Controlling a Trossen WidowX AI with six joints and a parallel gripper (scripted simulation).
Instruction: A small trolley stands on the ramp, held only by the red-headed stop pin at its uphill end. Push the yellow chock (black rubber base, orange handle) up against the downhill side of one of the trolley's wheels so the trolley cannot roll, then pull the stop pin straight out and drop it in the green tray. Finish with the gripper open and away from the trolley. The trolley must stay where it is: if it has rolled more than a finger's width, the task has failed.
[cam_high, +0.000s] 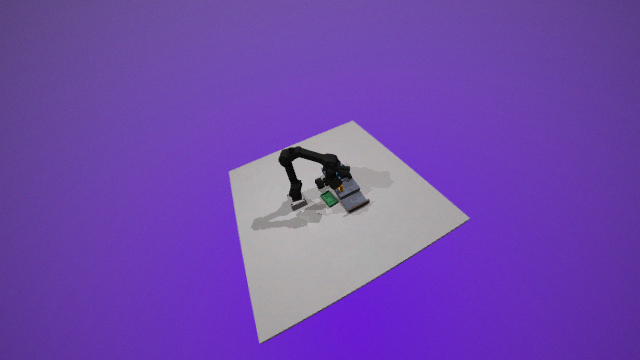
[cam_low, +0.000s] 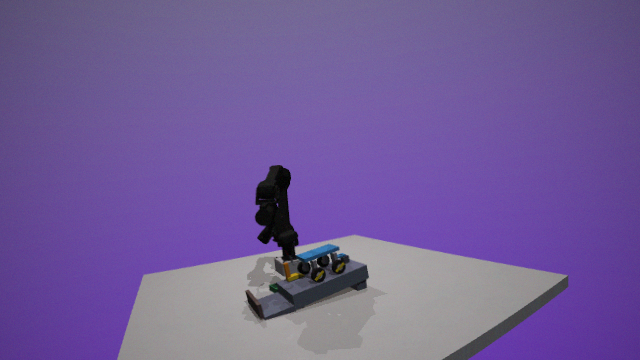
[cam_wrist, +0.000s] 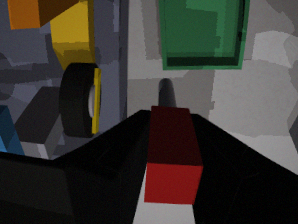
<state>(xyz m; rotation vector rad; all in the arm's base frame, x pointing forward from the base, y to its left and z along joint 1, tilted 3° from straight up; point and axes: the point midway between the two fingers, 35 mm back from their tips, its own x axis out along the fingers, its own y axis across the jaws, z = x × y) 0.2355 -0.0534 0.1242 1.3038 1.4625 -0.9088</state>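
My gripper (cam_wrist: 168, 123) is shut on the red-headed stop pin (cam_wrist: 173, 145). In the wrist view its grey shaft points toward the green tray (cam_wrist: 202, 30) (cam_high: 328, 198) (cam_low: 274, 288), short of its near edge in that view. The yellow chock (cam_wrist: 72, 30) (cam_low: 294, 276) (cam_high: 340, 188) stands on the ramp (cam_low: 327, 293) (cam_high: 355, 201), orange handle up. It is at the downhill side of a trolley wheel (cam_wrist: 76, 100) and appears to touch it. The blue-decked trolley (cam_low: 318, 252) stands on the ramp with its wheels on the surface. In the top view the arm hides the trolley and the pin.
The ramp's lower end has a brown stop board (cam_low: 254, 303) (cam_high: 359, 206). The tray lies on the table (cam_high: 300, 280) (cam_low: 450, 300) beside the ramp, on the arm base's side. The trolley's deck and wheels stand close beside the gripper in the wrist view.
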